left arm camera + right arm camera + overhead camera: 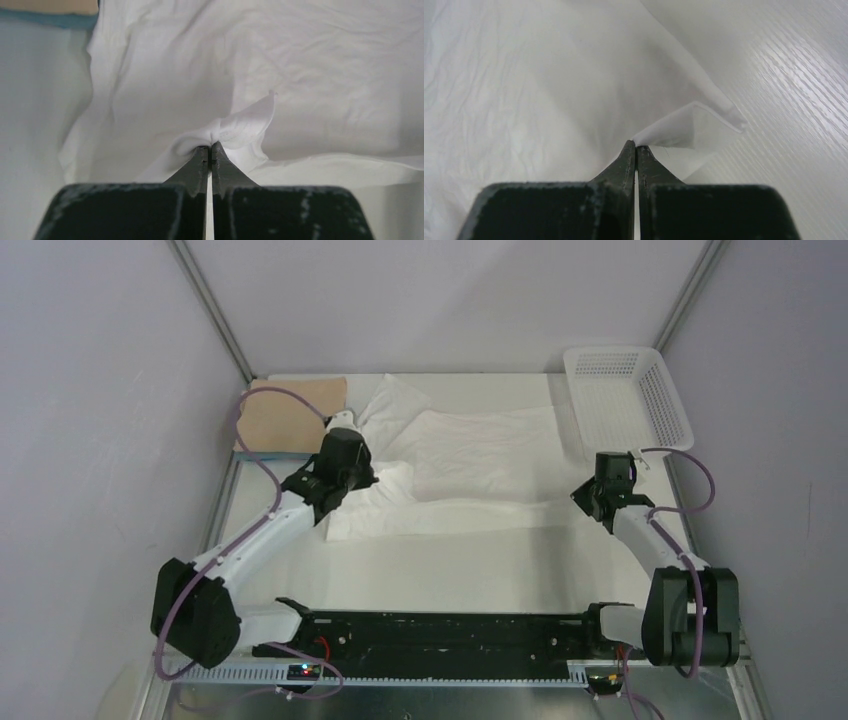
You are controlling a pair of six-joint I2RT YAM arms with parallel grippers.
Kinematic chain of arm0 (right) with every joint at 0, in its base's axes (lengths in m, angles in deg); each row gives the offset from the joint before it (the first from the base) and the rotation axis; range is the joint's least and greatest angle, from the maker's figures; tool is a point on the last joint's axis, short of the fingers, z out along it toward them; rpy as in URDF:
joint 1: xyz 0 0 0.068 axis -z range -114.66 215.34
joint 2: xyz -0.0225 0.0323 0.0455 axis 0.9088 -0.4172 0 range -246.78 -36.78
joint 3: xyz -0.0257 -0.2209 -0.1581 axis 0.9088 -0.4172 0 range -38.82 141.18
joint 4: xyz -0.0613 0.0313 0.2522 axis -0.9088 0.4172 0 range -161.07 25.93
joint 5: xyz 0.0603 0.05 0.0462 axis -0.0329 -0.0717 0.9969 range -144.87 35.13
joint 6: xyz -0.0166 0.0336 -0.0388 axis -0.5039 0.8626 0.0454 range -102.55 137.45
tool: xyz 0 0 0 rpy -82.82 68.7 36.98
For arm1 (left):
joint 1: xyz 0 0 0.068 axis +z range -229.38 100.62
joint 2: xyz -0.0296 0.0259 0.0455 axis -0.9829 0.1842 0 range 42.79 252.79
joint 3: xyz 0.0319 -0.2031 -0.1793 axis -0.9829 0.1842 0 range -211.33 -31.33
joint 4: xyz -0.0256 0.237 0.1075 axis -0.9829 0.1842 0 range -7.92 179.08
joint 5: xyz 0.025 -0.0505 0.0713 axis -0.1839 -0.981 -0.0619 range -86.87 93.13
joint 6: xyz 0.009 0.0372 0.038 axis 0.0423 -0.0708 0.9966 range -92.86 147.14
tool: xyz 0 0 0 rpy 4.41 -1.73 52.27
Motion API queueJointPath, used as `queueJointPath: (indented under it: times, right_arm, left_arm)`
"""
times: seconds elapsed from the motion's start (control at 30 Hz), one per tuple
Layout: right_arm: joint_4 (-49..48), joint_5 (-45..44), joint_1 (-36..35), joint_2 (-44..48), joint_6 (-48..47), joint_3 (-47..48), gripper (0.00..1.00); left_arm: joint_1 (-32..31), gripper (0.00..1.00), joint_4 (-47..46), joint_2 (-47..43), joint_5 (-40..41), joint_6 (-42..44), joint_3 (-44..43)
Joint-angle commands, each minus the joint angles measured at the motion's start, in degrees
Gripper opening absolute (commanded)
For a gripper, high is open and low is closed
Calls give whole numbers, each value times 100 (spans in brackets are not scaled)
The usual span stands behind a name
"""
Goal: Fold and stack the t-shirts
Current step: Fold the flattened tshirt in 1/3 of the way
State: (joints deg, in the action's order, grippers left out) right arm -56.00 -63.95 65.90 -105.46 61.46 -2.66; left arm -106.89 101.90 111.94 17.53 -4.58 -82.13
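The white wrinkly t-shirt [470,455] lies spread across the middle of the table, its near part folded over. My left gripper [352,478] is shut on a bunched fold of it at its left side, seen in the left wrist view [210,145]. My right gripper [592,502] is shut on a corner of the shirt at its right edge, seen in the right wrist view [636,145]. The tan t-shirt [290,415] lies folded at the back left, on top of the light blue one [262,454], of which only an edge shows.
A white perforated plastic basket [630,400] stands at the back right. Grey walls close in both sides and the back. The black rail with the arm bases [440,632] runs along the near edge.
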Motion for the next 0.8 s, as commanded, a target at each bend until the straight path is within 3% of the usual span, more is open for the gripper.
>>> queueJointPath:
  times: [0.0,0.17,0.27,0.3,0.33,0.37,0.4,0.43,0.47,0.63,0.73,0.77]
  right_arm:
    - [-467,-57,47,-389,-28,411,0]
    - [-767,-90,98,-790,8,576,0]
    - [-751,-65,156,-1063,-41,850,6]
    - [-738,54,162,-1088,-121,902,15]
    - [-671,90,155,-1104,-160,985,22]
    - [-641,82,142,-1090,-223,1005,43]
    - [-554,51,125,-1032,-242,1019,51]
    - [-503,40,118,-993,-272,1023,60]
    - [-357,12,113,-911,-284,1024,63]
    - [270,-260,-209,-608,-371,997,83]
    - [440,-405,-797,-464,-384,871,98]
    - [357,-242,-997,-504,-364,812,99]
  left_arm:
    - [276,0,-606,555,-64,730,-508]
    - [589,0,-714,1345,-418,1060,-1144]
    - [711,2,-669,1888,-350,1099,-1522]
    - [782,18,-614,2060,-433,1081,-1677]
    - [813,41,-586,2117,-484,1052,-1739]
    - [856,53,-547,2173,-530,1036,-1832]
    - [867,83,-535,2173,-532,1028,-1860]
    - [869,91,-525,2160,-507,1023,-1904]
    - [874,97,-515,2140,-475,1016,-1932]
    - [868,100,-488,1830,-893,872,-1816]
    - [862,100,-503,1654,-1235,552,-1358]
    - [846,100,-517,1609,-1311,443,-1263]
